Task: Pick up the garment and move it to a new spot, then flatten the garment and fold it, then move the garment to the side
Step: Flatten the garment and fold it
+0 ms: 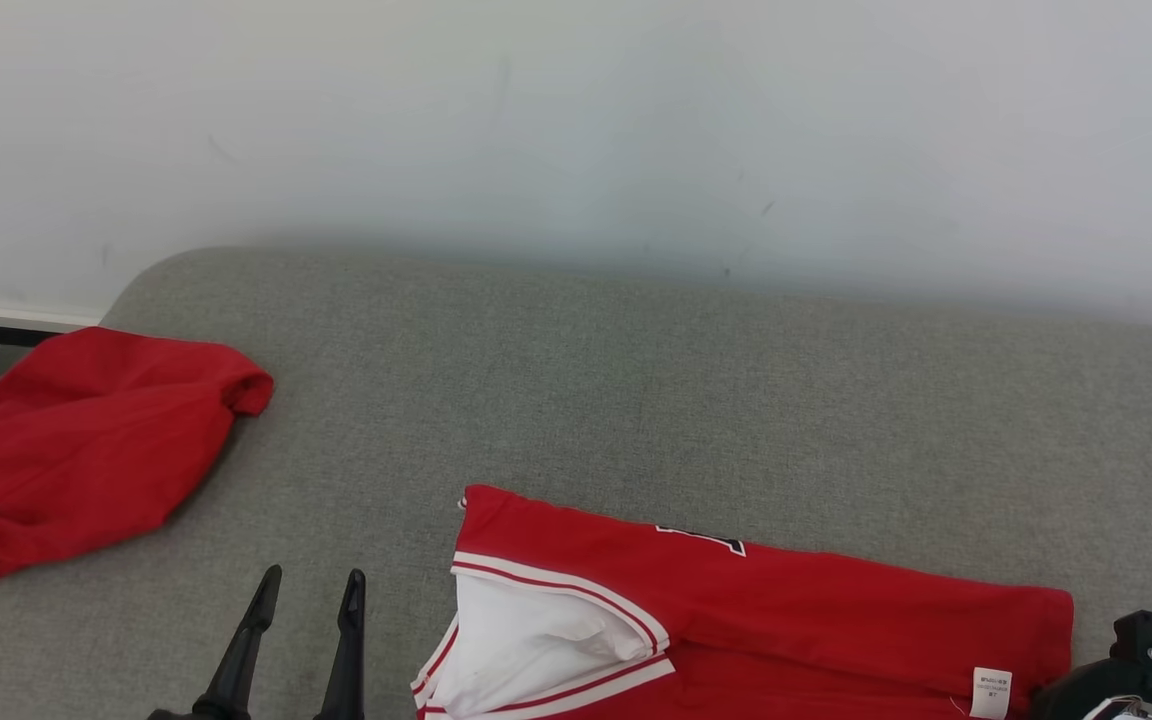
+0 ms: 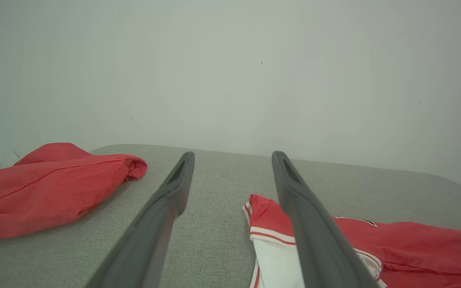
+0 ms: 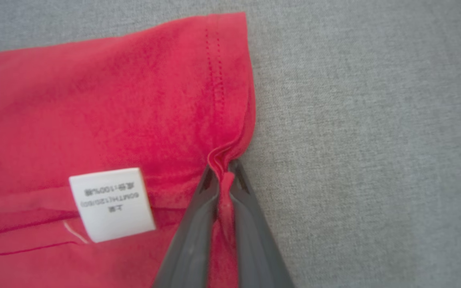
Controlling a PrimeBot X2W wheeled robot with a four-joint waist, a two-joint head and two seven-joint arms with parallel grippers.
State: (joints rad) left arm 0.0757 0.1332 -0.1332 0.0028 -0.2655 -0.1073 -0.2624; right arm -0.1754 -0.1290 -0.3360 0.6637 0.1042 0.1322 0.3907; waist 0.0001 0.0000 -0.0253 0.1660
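At the bottom centre of the right wrist view, the right pincer point(image 3: 223, 170) is clamped together on a bunched fold at the hem of the red garment point(image 3: 114, 100), just beside its white label point(image 3: 112, 204). That garment lies along the head view's lower edge on the grey fabric surface point(image 1: 686, 380). At lower left the left pincer point(image 1: 308, 590) stands wide apart and empty, with another red cloth point(image 1: 96, 450) at far left.
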